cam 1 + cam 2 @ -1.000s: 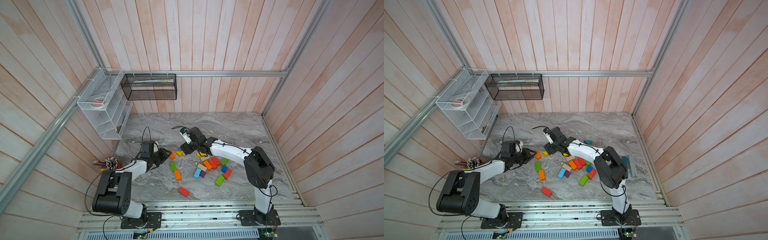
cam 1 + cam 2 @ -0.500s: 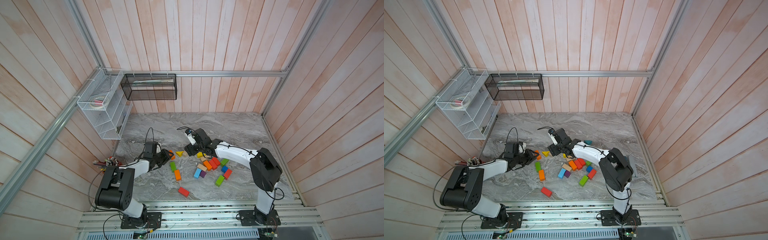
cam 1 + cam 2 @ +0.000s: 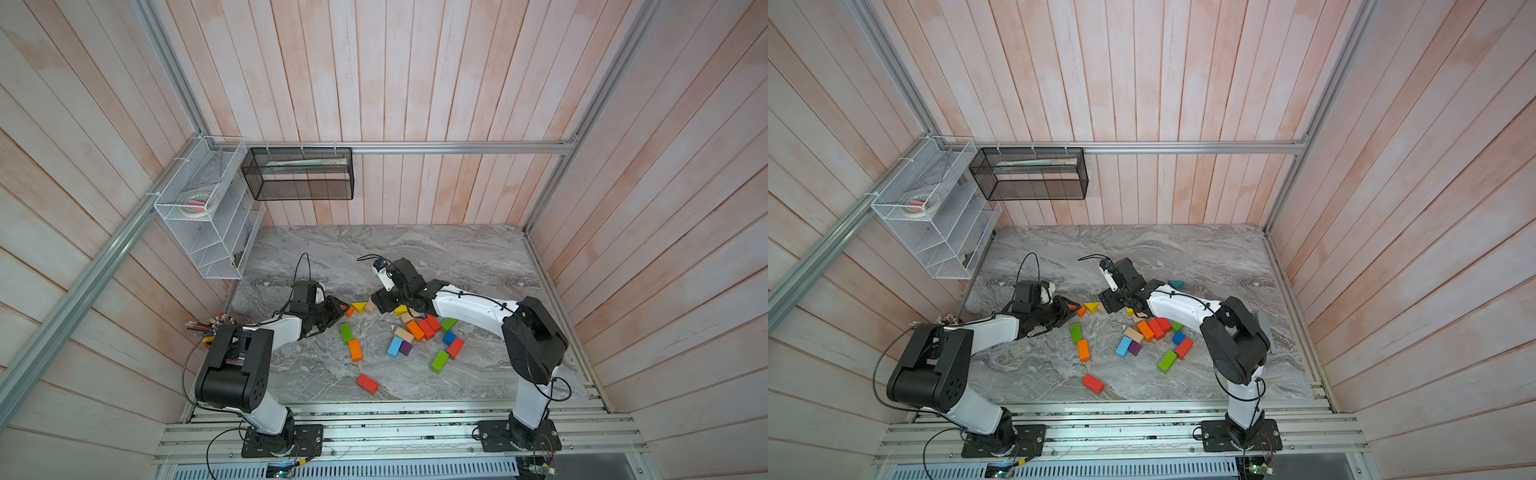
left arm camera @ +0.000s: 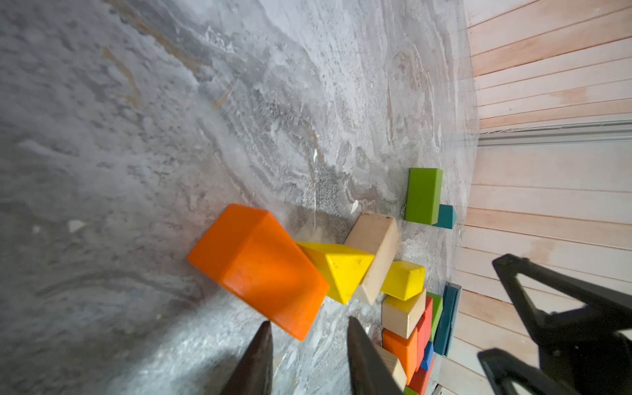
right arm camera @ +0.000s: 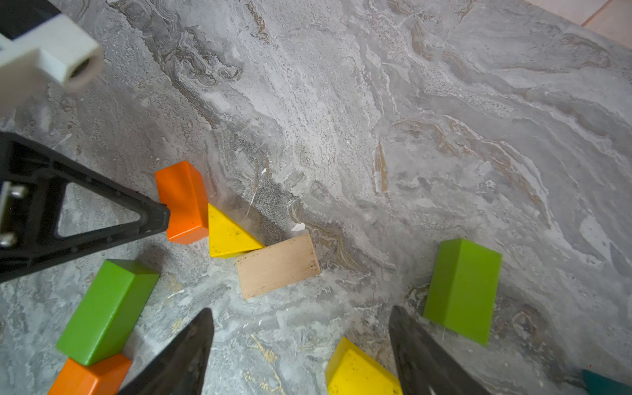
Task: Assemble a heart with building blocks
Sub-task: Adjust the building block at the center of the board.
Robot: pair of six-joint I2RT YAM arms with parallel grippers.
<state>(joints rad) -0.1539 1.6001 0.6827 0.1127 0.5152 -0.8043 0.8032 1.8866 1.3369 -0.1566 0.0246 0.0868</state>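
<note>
Seen from left to right across a grey marble tabletop (image 3: 457, 257), two robot arms are caught with their grippers lowered among painted wooden pieces. A bunch of coloured pencils (image 3: 208, 326) is seen well behind the left gripper (image 4: 309, 323), whose jaws are held narrowly apart with nothing clamped between them. An orange block (image 4: 256, 263) is found just ahead of the tips, one corner reaching into the gap, and in the right wrist view one left fingertip (image 5: 154, 215) is shown touching its side. A yellow wedge (image 4: 338, 273) is pressed against the block's far side, and the wedge's corner is met in turn by a tan brick (image 4: 374, 256). That brick is placed just ahead of the right gripper (image 5: 301, 313), whose jaws are spread wide over bare marble with nothing gripped. A green brick (image 5: 461, 290) is seen just outside one right finger, and a yellow block (image 5: 359, 372) partly between the fingers, farther back; whether it is touched cannot be told. Most of the building blocks (image 3: 419, 328) are bunched behind the right jaws, beside that arm, in red, orange, tan, blue, purple and green. A green-and-orange pair (image 3: 349, 340), laid end to end, and a lone red brick (image 3: 367, 383) are seen between the two arms, behind both sets of jaws. A teal wedge (image 3: 1176, 284) is seen apart, beyond the right arm.
</note>
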